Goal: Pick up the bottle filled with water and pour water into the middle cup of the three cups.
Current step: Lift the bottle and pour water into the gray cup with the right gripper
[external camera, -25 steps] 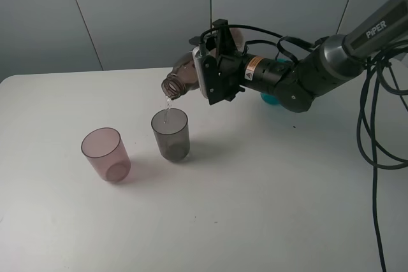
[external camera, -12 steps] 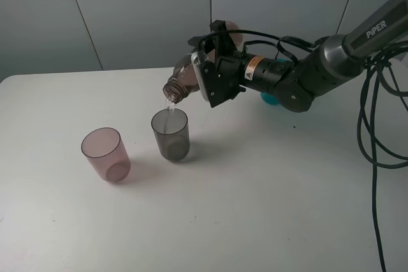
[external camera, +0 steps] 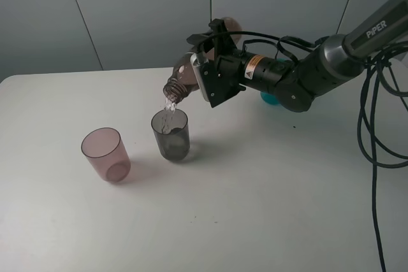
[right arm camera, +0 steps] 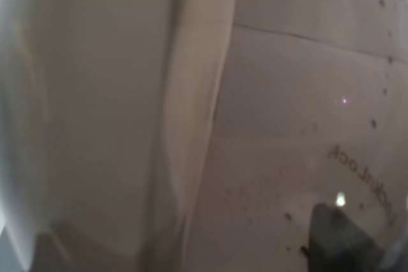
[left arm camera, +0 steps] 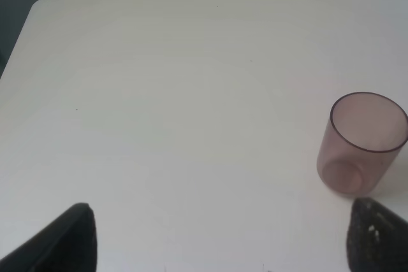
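My right gripper is shut on the smoky brown-grey bottle and holds it tilted, neck down to the left, above the smoky grey middle cup. A thin stream of water falls from the bottle's mouth into that cup. The pink cup stands to its left and also shows in the left wrist view. Only a sliver of the teal cup shows behind the right arm. The right wrist view is filled by the blurred bottle wall. My left gripper is open and empty above the table, short of the pink cup.
The white table carries the cups; its far left corner shows in the left wrist view. Black cables hang at the right. A grey panelled wall stands behind the table.
The right gripper has tipped the bottle a little further, neck lower. The water stream into the grey cup has grown. The cups have not moved.
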Available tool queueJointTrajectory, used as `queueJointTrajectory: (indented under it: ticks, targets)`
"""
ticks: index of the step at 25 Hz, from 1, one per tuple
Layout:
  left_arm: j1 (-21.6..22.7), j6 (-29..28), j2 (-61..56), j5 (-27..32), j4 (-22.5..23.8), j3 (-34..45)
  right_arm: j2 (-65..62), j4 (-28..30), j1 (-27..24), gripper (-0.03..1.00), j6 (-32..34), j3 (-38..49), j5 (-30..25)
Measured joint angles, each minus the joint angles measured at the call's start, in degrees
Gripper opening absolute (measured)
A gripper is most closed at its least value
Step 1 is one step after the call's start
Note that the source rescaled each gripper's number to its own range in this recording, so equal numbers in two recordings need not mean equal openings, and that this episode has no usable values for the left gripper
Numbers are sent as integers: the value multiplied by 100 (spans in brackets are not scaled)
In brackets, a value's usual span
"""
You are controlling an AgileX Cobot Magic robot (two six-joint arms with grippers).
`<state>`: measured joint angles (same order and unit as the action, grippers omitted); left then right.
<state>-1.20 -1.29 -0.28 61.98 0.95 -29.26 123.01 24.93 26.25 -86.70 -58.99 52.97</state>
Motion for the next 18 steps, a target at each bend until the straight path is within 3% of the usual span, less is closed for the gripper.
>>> queueJointTrajectory:
  ticks: [18]
  targets:
    - [0, 33, 0, 0, 0, 0, 0, 101, 0, 0, -852, 0, 151]
